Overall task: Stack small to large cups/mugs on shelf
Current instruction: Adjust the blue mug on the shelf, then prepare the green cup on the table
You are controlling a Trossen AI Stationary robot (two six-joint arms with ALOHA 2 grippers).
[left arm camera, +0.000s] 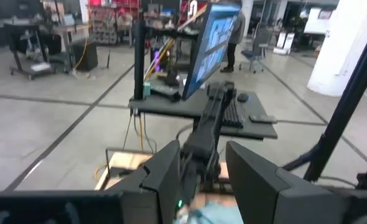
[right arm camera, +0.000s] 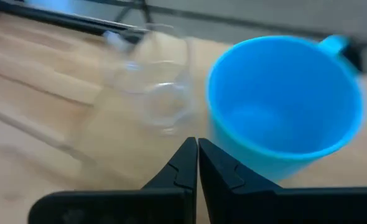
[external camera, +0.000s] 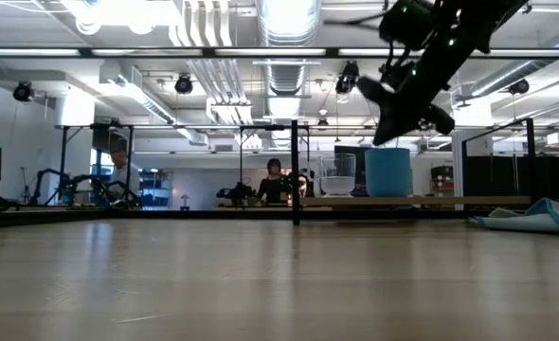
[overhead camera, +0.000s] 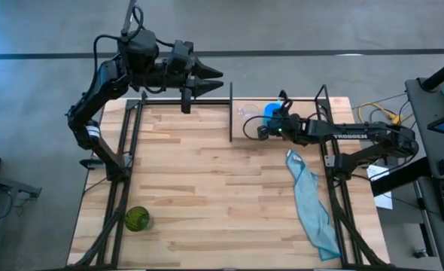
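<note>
Blue mug (right arm camera: 287, 102) stands upright on the shelf (overhead camera: 335, 113) at the far right of the table (overhead camera: 214, 188), and we have the clear cup (right arm camera: 155, 90) just beside it, also upright, apart from it. Our right gripper (right arm camera: 198, 163) hangs just above the shelf with its jaws clenched tight together on nothing, tips aimed at the gap between cup and mug. From the low view we see both vessels side by side on the shelf board, the clear cup (external camera: 337, 175) left of the mug (external camera: 387, 171), with the right arm tilted down over them. Our left gripper (overhead camera: 207, 79) waits raised over the table's far edge, jaws released and spread. The green cup (overhead camera: 137, 218) sits far off at the near left corner of the table. A teal cloth (overhead camera: 311, 205) lies along the right side.
</note>
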